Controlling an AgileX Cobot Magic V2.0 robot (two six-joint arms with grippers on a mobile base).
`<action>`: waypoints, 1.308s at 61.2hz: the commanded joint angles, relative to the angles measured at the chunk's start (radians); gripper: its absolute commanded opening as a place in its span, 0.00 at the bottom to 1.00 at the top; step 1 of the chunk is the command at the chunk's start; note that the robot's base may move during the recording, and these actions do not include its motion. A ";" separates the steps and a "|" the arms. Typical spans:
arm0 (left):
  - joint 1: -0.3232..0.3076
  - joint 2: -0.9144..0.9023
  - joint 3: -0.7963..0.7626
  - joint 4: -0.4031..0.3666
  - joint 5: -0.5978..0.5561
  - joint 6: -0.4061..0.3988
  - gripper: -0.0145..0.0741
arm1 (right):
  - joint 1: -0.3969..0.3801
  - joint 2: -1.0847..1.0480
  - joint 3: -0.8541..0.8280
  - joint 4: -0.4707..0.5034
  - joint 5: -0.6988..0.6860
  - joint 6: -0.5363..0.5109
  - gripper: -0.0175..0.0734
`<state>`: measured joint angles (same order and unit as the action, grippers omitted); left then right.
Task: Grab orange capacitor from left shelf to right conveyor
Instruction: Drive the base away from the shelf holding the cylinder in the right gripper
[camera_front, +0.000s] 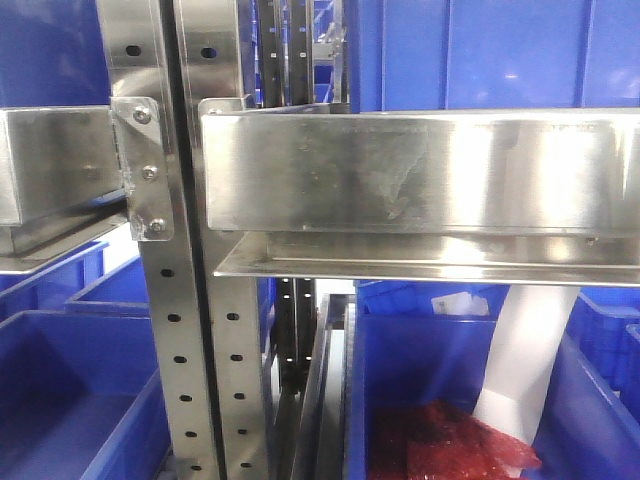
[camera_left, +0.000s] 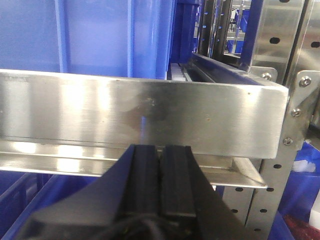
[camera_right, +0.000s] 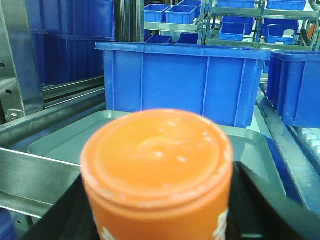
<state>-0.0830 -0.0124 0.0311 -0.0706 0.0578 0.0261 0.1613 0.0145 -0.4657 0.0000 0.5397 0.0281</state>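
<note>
In the right wrist view the orange capacitor (camera_right: 157, 170) fills the lower middle, blurred and very close, top face toward the camera, with white print on its side. My right gripper (camera_right: 157, 220) is shut on it, with a black finger on each side. My left gripper (camera_left: 161, 150) is shut and empty, its black pads pressed together just in front of a steel tray of the left shelf (camera_left: 150, 115). The shelf also shows in the front view (camera_front: 400, 170), with perforated uprights. The right conveyor is at the right edge of the right wrist view.
A shallow silver tray (camera_right: 65, 137) lies behind the capacitor, with a blue bin (camera_right: 180, 82) standing on its far side and another at the right (camera_right: 295, 85). Blue bins (camera_front: 70, 390) sit under the shelf; one holds red material (camera_front: 450, 440) and a white strip (camera_front: 525, 350).
</note>
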 joint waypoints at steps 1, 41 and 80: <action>0.002 -0.013 -0.006 -0.003 -0.088 -0.002 0.02 | -0.007 0.016 -0.025 -0.005 -0.089 -0.005 0.33; 0.002 -0.013 -0.004 -0.003 -0.088 -0.002 0.02 | -0.007 0.016 -0.025 -0.005 -0.089 -0.005 0.33; 0.002 -0.013 -0.004 -0.003 -0.088 -0.002 0.02 | -0.007 0.016 -0.025 -0.005 -0.089 -0.005 0.33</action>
<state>-0.0813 -0.0124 0.0311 -0.0706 0.0578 0.0261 0.1613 0.0145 -0.4634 0.0000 0.5397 0.0281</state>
